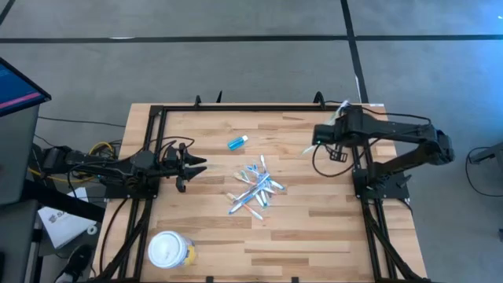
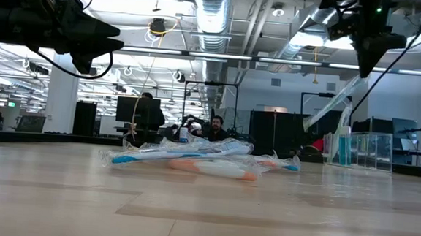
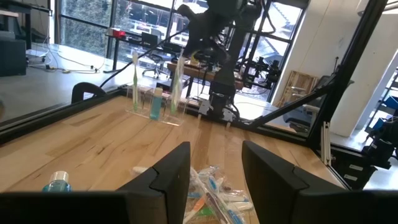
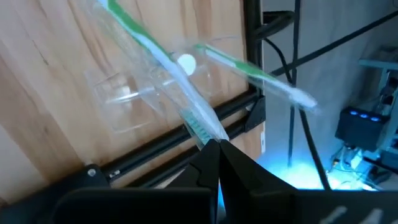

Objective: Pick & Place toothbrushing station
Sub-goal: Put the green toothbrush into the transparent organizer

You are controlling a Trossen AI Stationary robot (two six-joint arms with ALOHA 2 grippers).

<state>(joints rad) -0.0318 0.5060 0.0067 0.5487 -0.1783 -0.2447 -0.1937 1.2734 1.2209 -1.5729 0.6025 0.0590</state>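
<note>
A pile of wrapped toothbrushes (image 1: 255, 189) lies mid-table, also seen in the low view (image 2: 193, 159). A small blue tube (image 1: 237, 142) lies on its side beyond the pile. A clear rack (image 3: 155, 109) stands at the far right corner and holds an upright toothbrush (image 3: 135, 81) and a blue item. My right gripper (image 4: 217, 152) hangs above that corner, shut on a wrapped green-handled toothbrush (image 4: 155, 56). My left gripper (image 1: 196, 167) waits open at the table's left, pointing level toward the pile. My right gripper pinches the wrapped toothbrush by its bristle end (image 4: 200, 129), right at the fingertips. The fingers slant downward from above. The toothbrush hangs slanting below them (image 2: 332, 107), lifted clear of the table, with its handle end pointing away toward the table's left.
A round yellow tub with a white lid (image 1: 170, 250) stands near the front left. A black frame rail (image 1: 259, 108) runs along the far edge beside the rack. A second green toothbrush (image 4: 249, 68) stands in the rack. People sit in the room beyond.
</note>
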